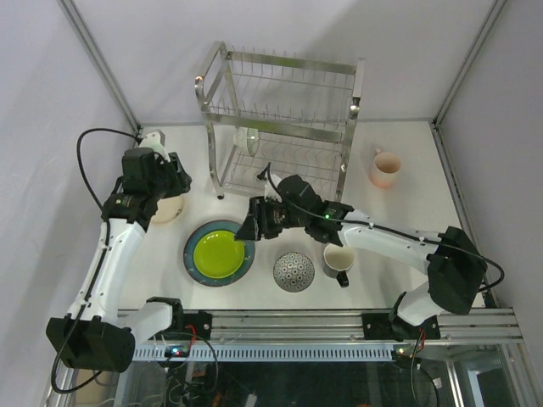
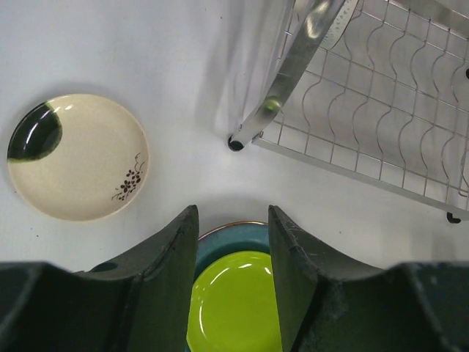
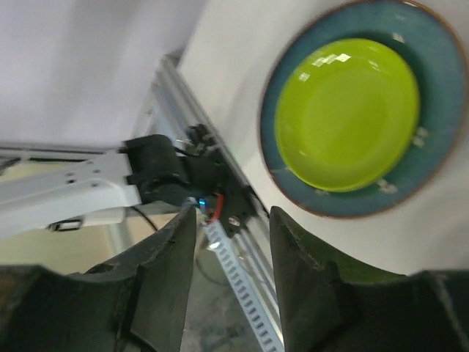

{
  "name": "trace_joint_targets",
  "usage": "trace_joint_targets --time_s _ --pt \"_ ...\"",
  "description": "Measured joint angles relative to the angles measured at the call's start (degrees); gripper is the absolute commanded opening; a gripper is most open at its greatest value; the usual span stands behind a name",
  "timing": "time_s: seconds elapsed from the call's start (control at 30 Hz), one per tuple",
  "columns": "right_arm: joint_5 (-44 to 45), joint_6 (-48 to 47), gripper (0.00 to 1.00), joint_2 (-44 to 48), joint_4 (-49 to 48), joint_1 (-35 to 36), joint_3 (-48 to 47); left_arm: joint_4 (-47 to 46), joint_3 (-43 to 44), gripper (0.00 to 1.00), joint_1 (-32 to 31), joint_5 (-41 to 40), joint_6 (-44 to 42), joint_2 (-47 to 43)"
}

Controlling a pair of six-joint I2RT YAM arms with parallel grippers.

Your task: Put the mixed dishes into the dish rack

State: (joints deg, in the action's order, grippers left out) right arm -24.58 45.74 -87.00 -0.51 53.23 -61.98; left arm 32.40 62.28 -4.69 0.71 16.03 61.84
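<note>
We judge the loading barely begun. One pale saucer (image 1: 246,140) seems to stand on edge in the rack's (image 1: 280,93) lower tier, near its left end. Everything else we can see sits on the worktop (image 1: 407,199).

The lime plate (image 1: 218,253) lies nested in the blue plate (image 1: 193,264) in front of the rack. The cream plate (image 2: 77,155) is to their left. The bowl (image 1: 293,271) and cream mug (image 1: 338,261) are to their right, and the pink mug (image 1: 384,168) stands beyond the rack's right end. That leaves six pieces to load.

The rack's long axis runs left to right, roughly parallel to the near edge, with its open front toward the arms. The three plates lie flat, faces up, so each will need tipping on edge for the slots. Both mugs look upright, and the cream one's handle points toward the near edge. We cannot tell whether the bowl is mouth up or inverted.

The left pincer (image 2: 232,216) is spread and holds nothing, above the worktop between the cream plate and the stacked pair. The right pincer (image 3: 229,218) is likewise released and empty, beside the blue plate's right rim.
</note>
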Motion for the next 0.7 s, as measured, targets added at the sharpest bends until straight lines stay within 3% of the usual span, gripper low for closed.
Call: trace_joint_targets --time_s 0.13,0.3,0.7 --pt "6.73 -5.31 0.43 0.13 16.04 1.73 -4.33 0.20 0.00 0.48 0.00 0.35 0.48 -0.48" --pt "12.66 -7.50 0.43 -2.10 28.89 5.68 -5.09 1.18 0.00 0.48 0.00 0.59 0.57 -0.48" --pt "22.21 -5.55 0.44 -7.85 42.95 10.45 -5.57 2.14 0.00 0.49 0.00 0.98 1.38 -2.05"
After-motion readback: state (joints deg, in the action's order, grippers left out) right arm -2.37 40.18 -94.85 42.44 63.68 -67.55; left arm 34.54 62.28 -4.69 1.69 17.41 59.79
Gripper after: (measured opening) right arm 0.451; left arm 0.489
